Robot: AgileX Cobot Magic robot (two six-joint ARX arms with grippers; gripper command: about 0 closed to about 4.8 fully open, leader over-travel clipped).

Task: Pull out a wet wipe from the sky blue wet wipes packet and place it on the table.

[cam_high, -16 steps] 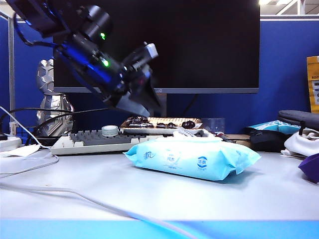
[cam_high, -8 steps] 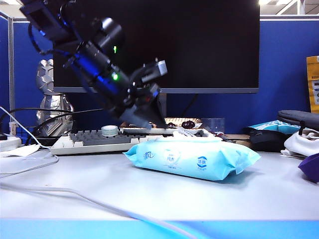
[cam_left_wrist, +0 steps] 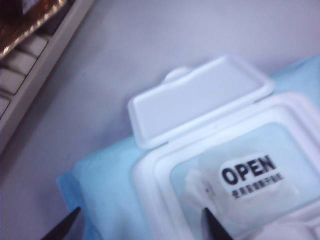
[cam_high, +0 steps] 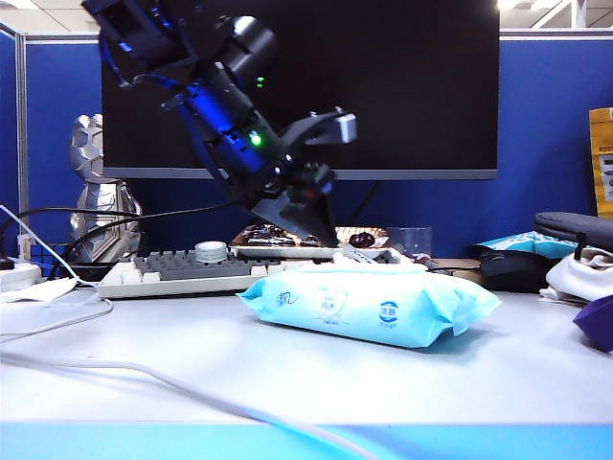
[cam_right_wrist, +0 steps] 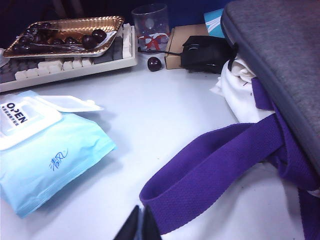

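On pale table, blue partition behind

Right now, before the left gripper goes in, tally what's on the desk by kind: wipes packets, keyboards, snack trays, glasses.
Sky blue wet wipes packet, lid open, left gripper above it: 1
Keyboard: 1
Gold snack tray: 1
Clear glass: 1
Total: 4

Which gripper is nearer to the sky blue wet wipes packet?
Left. The left gripper hangs open just above the sky blue wet wipes packet, over its opened lid. The right gripper, shut, sits apart, beside a purple strap.
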